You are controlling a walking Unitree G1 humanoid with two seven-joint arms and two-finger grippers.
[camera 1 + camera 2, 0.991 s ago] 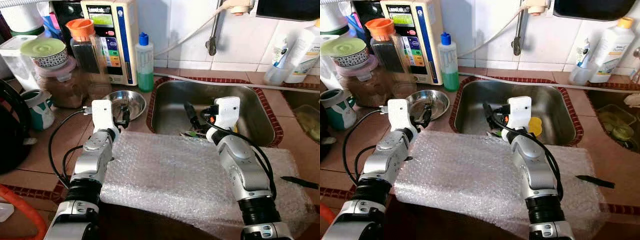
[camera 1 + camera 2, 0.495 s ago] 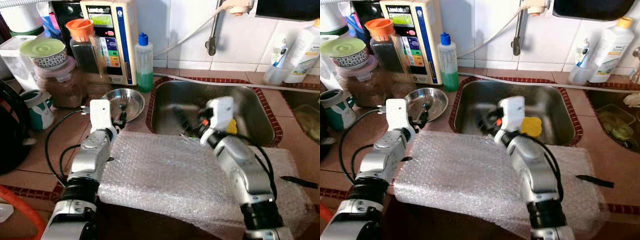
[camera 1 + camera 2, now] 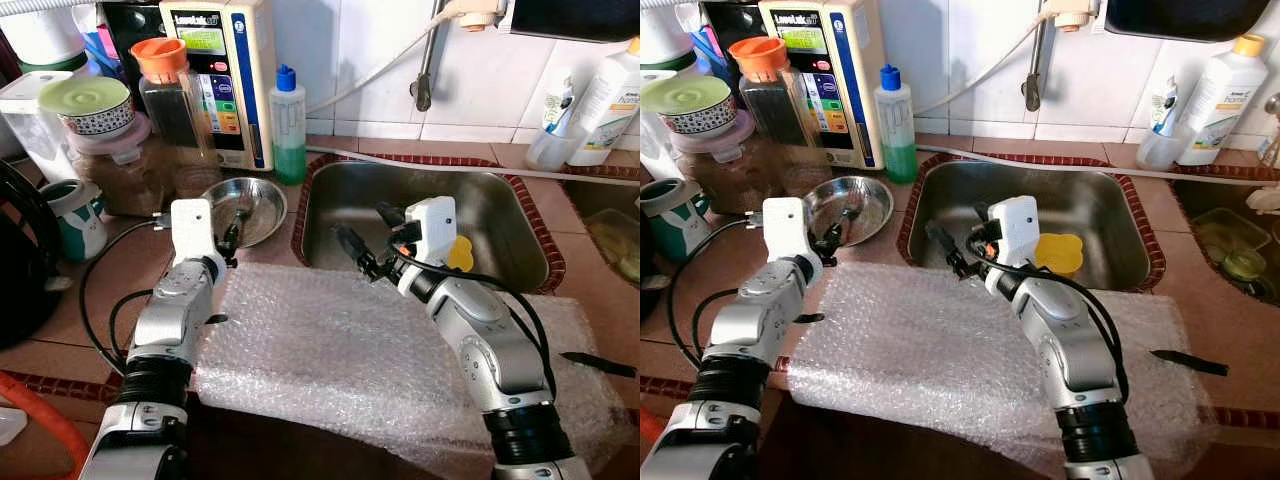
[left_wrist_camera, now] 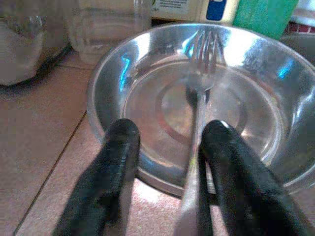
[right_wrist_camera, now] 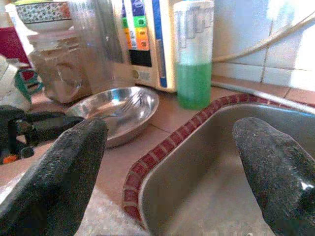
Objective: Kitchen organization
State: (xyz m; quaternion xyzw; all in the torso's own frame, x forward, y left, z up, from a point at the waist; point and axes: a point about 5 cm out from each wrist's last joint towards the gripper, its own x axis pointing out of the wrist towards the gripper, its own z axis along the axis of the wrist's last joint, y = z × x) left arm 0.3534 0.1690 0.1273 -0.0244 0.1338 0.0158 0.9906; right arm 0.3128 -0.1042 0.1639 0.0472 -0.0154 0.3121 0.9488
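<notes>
Fork handling at the steel bowl

The left gripper (image 4: 165,162), fingers apart, seems to straddle the fork (image 4: 199,98) resting in the steel bowl (image 4: 108,88); the right gripper (image 3: 365,240) hangs spread and empty over the sink (image 3: 520,215).

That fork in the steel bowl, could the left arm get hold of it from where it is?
Probably yes. The left gripper sits open at the bowl rim, and the fork handle runs out between its fingers with nothing in the way.
</notes>
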